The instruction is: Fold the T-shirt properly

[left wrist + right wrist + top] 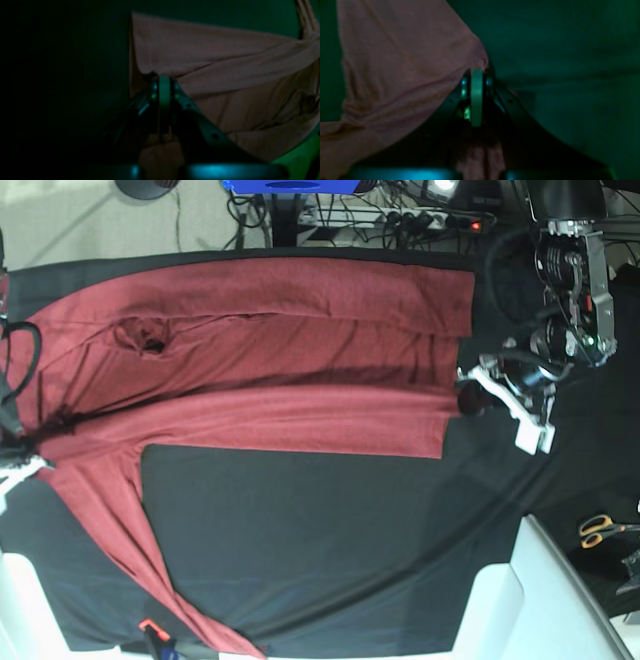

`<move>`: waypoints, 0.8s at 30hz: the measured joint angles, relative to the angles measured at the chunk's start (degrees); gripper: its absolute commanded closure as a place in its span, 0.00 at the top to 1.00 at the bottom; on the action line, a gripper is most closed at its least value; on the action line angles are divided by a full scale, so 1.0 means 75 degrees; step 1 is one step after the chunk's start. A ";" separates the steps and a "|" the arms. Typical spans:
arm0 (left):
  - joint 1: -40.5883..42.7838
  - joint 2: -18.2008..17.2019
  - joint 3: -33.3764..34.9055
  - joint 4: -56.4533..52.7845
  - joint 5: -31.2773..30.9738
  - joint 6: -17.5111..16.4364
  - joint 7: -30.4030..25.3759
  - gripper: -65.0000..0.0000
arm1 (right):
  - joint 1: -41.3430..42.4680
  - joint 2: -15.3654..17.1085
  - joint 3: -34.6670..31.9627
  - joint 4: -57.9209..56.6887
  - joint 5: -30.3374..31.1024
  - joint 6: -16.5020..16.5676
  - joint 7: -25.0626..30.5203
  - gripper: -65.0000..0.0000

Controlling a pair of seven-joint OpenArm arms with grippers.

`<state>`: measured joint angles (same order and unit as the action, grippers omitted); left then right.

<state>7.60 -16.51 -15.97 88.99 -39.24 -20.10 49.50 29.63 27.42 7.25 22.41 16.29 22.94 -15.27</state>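
Note:
The brick-red T-shirt (270,360) lies spread across the black table cloth, its far long edge folded over the body. One long sleeve (130,560) trails toward the near edge. At the right end of the shirt, my left gripper (468,396) is shut on the hem. In the left wrist view its fingertips (163,83) pinch a fold of the T-shirt (225,70). My right gripper (38,443) is at the left end by the shoulder. Its closed fingertips (477,75) pinch a corner of the T-shirt (400,65), with more fabric hanging beneath the fingers.
The black table cloth (330,530) covers the table. Orange-handled scissors (600,527) lie at the right edge. A white surface (545,600) stands at the near right corner, and another is at the near left. Cables and a power strip (400,218) run behind the table.

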 measured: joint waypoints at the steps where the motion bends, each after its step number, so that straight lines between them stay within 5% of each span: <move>1: -0.0017 0.0000 0.0000 0.0000 -0.0015 0.0000 -0.0029 0.00 | 0.0003 0.0029 0.0000 0.0000 0.0000 -0.0003 -0.0058 0.00; 3: -0.0012 0.0006 0.0000 0.0006 -0.0009 0.0000 -0.0041 0.00 | 0.0026 0.0052 0.0000 0.0000 0.0003 -0.0061 -0.0052 0.02; 10: 0.0003 0.0003 0.0000 -0.0017 -0.0003 0.0003 -0.0017 0.00 | 0.0015 0.0047 0.0000 0.0000 -0.0003 -0.0061 -0.0373 0.32; 18: 0.0047 0.0000 0.0000 -0.0017 -0.0003 0.0003 -0.0020 0.00 | 0.0198 0.0023 0.0000 0.0000 0.0006 -0.0085 -0.0388 0.36; 24: 0.0052 0.0000 0.0000 -0.0032 -0.0009 0.0000 -0.0023 0.00 | 0.0297 -0.0152 0.0003 -0.0003 0.0003 -0.0085 -0.0391 0.60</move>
<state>7.99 -16.51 -15.97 88.75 -39.31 -20.10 49.32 31.86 26.28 7.27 22.39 16.32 22.31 -18.20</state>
